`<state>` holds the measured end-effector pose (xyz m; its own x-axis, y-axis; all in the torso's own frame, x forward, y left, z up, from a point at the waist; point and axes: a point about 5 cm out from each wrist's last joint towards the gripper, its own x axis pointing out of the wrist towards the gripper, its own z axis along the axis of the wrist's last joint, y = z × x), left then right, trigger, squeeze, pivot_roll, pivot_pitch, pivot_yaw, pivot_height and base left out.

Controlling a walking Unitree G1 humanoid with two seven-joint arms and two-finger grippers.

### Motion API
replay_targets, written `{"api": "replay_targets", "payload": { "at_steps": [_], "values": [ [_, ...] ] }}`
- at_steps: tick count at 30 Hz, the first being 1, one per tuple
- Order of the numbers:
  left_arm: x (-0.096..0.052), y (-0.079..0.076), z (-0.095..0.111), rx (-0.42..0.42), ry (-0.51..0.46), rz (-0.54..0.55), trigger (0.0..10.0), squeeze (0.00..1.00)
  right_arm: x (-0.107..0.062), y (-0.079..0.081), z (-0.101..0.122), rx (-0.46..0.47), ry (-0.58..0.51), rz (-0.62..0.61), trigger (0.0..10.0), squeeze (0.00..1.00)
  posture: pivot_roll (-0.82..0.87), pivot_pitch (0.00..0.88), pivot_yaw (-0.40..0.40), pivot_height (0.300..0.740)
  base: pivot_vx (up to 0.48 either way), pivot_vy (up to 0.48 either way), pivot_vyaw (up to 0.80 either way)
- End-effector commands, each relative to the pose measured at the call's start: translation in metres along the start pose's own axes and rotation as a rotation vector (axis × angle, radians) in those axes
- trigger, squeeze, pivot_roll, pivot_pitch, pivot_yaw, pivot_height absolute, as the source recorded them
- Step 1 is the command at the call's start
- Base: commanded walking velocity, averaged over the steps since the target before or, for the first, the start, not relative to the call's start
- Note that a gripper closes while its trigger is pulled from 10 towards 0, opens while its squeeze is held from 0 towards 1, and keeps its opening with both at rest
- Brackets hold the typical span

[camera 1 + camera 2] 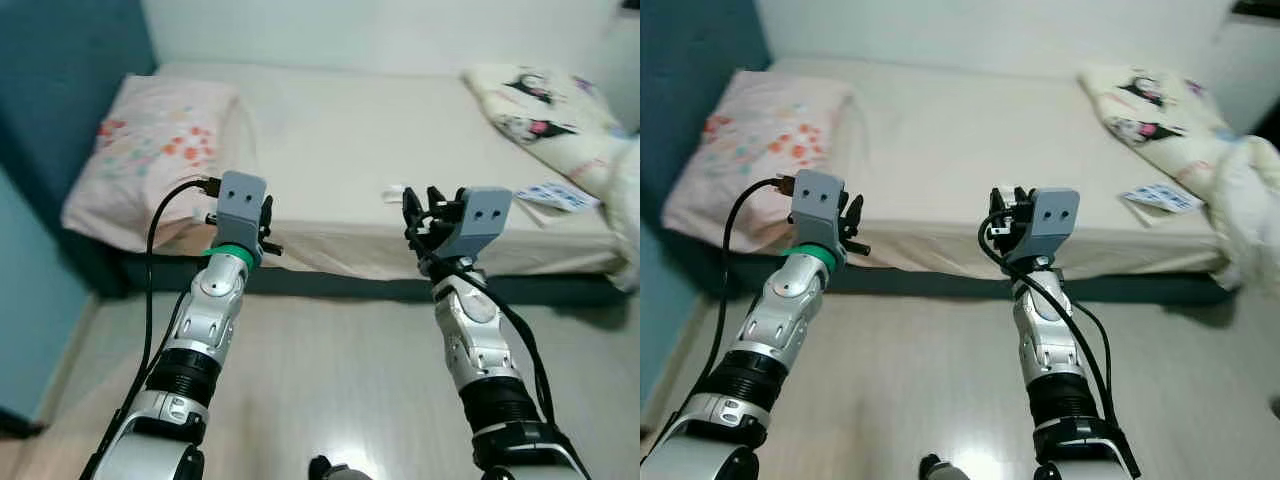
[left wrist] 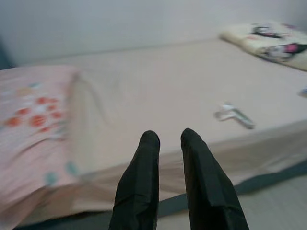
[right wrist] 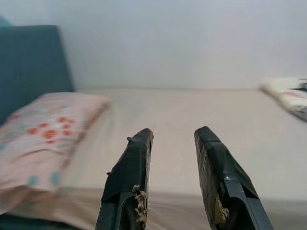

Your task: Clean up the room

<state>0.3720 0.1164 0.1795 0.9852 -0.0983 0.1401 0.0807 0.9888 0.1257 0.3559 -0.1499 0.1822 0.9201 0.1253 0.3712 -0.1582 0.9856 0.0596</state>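
Observation:
A bed point(image 1: 330, 130) with a cream sheet stands before me. On it near the front edge lies a small white and silver item point(image 2: 234, 115), and further right a blue and white packet point(image 1: 555, 196). A pink patterned pillow point(image 1: 160, 140) lies at the bed's left end. A cartoon-print blanket point(image 1: 545, 105) is bunched at the right end. My left gripper point(image 2: 170, 138) is raised in front of the bed edge, open by a narrow gap and holding nothing. My right gripper point(image 3: 173, 134) is held up at the same height, open wider and holding nothing.
A teal headboard point(image 1: 60, 80) rises at the left behind the pillow. Pale wood floor point(image 1: 330, 370) lies between me and the bed. White bedding point(image 1: 1250, 210) hangs over the bed's right front corner. A small dark thing point(image 1: 335, 468) shows at the bottom edge.

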Motion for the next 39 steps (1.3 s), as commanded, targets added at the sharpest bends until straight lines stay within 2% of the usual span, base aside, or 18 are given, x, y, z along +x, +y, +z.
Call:
{"api": "replay_targets", "payload": {
  "at_steps": [1,11,16,28,30,33,34,35,36,37,39],
  "values": [
    [0.000,-0.005,0.002,-0.008,-0.021,-0.022,10.0,0.00,-0.004,-0.007,-0.005,-0.007,0.017,-0.024,10.0,0.00,-0.04,0.060,-0.018,0.740,0.000,0.000,-0.80],
    [0.004,-0.016,0.001,-0.019,-0.013,-0.067,10.0,0.00,-0.008,-0.013,-0.004,-0.015,0.003,-0.054,10.0,0.00,-0.06,0.052,0.004,0.740,0.000,0.000,-0.80],
    [0.006,-0.024,0.006,-0.026,-0.030,-0.090,10.0,0.00,-0.013,-0.019,-0.003,-0.022,-0.006,-0.081,10.0,0.00,-0.08,0.076,0.007,0.740,0.000,0.000,-0.80],
    [0.003,-0.031,0.001,-0.030,-0.024,-0.123,10.0,0.00,-0.018,-0.015,-0.006,-0.017,0.001,-0.076,10.0,0.00,-0.07,0.087,0.010,0.740,0.000,0.000,-0.80],
    [-0.004,-0.033,-0.014,-0.039,0.028,-0.174,10.0,0.00,-0.022,-0.014,-0.010,-0.029,0.019,-0.068,10.0,0.00,-0.06,0.085,0.007,0.740,0.000,0.000,-0.80],
    [-0.009,-0.032,-0.023,-0.032,0.054,-0.180,10.0,0.00,-0.027,-0.014,-0.015,-0.051,0.037,-0.059,10.0,0.00,-0.07,0.089,0.000,0.740,0.000,0.000,-0.80],
    [-0.019,-0.029,-0.040,0.007,0.095,-0.178,10.0,0.00,-0.040,-0.017,-0.029,-0.062,0.095,-0.053,10.0,0.00,-0.06,0.095,-0.008,0.740,0.000,0.000,-0.80],
    [-0.019,-0.029,-0.040,0.007,0.095,-0.178,10.0,0.00,-0.040,-0.017,-0.029,-0.062,0.095,-0.053,10.0,0.00,-0.06,0.095,-0.008,0.740,0.000,0.000,-0.80],
    [-0.029,-0.025,-0.056,0.058,0.128,-0.179,10.0,0.00,-0.058,-0.022,-0.046,-0.068,0.172,-0.059,10.0,0.00,-0.05,0.096,-0.011,0.740,0.000,0.000,-0.80],
    [-0.029,-0.025,-0.056,0.058,0.128,-0.179,10.0,0.00,-0.058,-0.022,-0.046,-0.068,0.172,-0.059,10.0,0.00,-0.05,0.096,-0.011,0.740,0.000,0.000,-0.80],
    [-0.041,-0.022,-0.071,0.096,0.164,-0.189,10.0,0.00,-0.075,-0.027,-0.061,-0.096,0.245,-0.066,10.0,0.00,-0.04,0.104,-0.015,0.740,0.000,0.000,-0.80]
  ]
}}
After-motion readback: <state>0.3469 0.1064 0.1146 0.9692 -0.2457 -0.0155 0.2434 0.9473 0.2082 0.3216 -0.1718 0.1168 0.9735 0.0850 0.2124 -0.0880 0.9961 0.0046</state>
